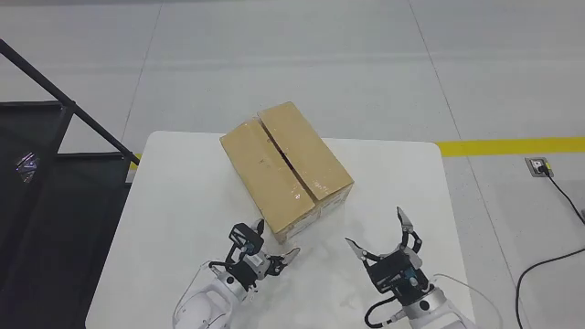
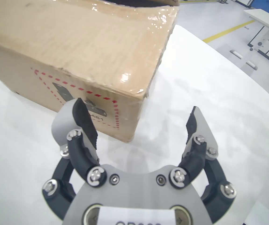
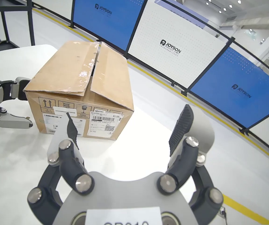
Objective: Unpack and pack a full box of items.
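Observation:
A brown cardboard box point(image 1: 285, 166) stands slantwise on the white table point(image 1: 174, 228), its top flaps folded down with a narrow gap along the middle seam. My left gripper point(image 1: 277, 240) is open at the box's near corner, close to the long side face with the red dashed marking point(image 2: 78, 36), holding nothing. One of its fingers point(image 2: 83, 118) is in front of that face. My right gripper point(image 1: 375, 227) is open and empty over bare table, a short way from the labelled side of the box point(image 3: 78, 71). The right wrist view also catches the left gripper point(image 3: 24, 103) beside the box.
A black frame with dark fabric point(image 1: 37, 174) stands off the table's left edge. Bare tabletop lies to the left and right of the box. A yellow floor line point(image 1: 512, 146) and a cable point(image 1: 548, 265) lie beyond the table on the right.

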Robot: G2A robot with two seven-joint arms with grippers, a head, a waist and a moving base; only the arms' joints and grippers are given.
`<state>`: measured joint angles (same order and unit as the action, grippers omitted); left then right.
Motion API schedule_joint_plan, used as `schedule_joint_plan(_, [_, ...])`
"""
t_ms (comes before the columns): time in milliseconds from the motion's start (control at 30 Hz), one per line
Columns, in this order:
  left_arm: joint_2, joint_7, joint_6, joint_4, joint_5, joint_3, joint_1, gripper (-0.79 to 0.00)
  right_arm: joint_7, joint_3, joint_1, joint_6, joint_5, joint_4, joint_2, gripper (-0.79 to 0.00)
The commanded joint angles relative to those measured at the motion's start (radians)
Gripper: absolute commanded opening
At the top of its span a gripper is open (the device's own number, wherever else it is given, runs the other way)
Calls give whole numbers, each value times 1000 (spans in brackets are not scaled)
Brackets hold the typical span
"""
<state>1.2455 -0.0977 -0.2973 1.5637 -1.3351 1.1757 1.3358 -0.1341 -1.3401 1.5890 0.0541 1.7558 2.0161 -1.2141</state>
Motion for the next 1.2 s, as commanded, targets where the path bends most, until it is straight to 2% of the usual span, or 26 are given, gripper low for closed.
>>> schedule_joint_plan(0, [-3,2,-27,1,15,10,6,0,0,0,0,1,7,0,0,0])
schedule_joint_plan(167, [-9,27,-116,7,64,33,4,0,0,0,-1,1,6,1,0,0])
schedule_joint_plan(500, [-12,56,-208,17,14,-10,-15,0,-29,-3,-13,-3,-74,-12,-6,0])
schedule_joint_plan(633, [-13,52,-229,17,1,-26,-18,0,-96,-16,-7,10,-155,-17,-8,0])
schedule_joint_plan(733, [-14,36,-242,21,1,-26,-17,0,-207,-23,-8,44,-291,-36,-12,0])
schedule_joint_plan(800, [-17,17,-243,25,17,-7,-13,0,-271,-29,-16,92,-436,-71,-16,0])
schedule_joint_plan(900, [-24,1,-233,33,58,50,-6,0,-271,-29,-16,92,-436,-71,-16,0])
schedule_joint_plan(1100, [-44,-14,-211,26,140,214,7,0,-264,-27,-18,93,-433,-68,-17,0])
schedule_joint_plan(1167, [-49,-8,-205,12,169,259,2,0,-248,-2,-43,129,-475,-63,-20,0])
